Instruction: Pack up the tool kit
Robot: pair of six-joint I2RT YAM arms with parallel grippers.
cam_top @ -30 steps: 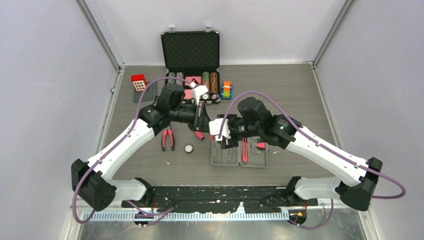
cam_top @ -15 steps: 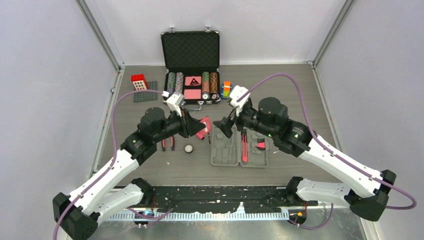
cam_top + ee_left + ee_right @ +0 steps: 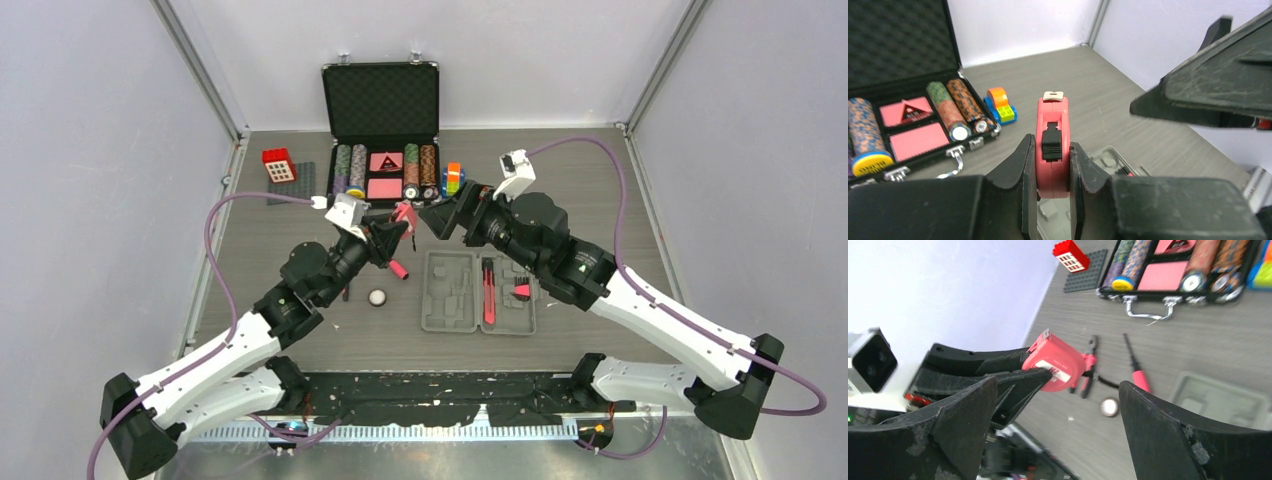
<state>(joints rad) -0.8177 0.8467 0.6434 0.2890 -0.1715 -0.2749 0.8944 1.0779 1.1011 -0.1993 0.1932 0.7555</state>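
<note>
The grey tool kit case [image 3: 450, 295] lies open on the table, with a red-and-black knife [image 3: 489, 295] in its right half. My left gripper [image 3: 398, 232] is shut on the red tape measure [image 3: 1052, 145], held in the air behind the case's left end. In the right wrist view the tape measure [image 3: 1055, 362] sits between the left fingers. My right gripper [image 3: 440, 217] stands open with nothing in it, facing the left one. A red-handled screwdriver [image 3: 397, 268] and pliers [image 3: 1089, 365] lie on the table left of the case [image 3: 1223, 397].
A small white round thing [image 3: 377, 297] lies by the screwdriver. The black poker chip case [image 3: 385, 150] stands open at the back. A red brick house [image 3: 277, 163] sits on a dark baseplate back left. A colourful block stack [image 3: 453, 178] is beside the chip case.
The right gripper has opened wide and drawn back up off the grey case. The left gripper has pulled back and now holds the tape measure up behind the case's left end.
</note>
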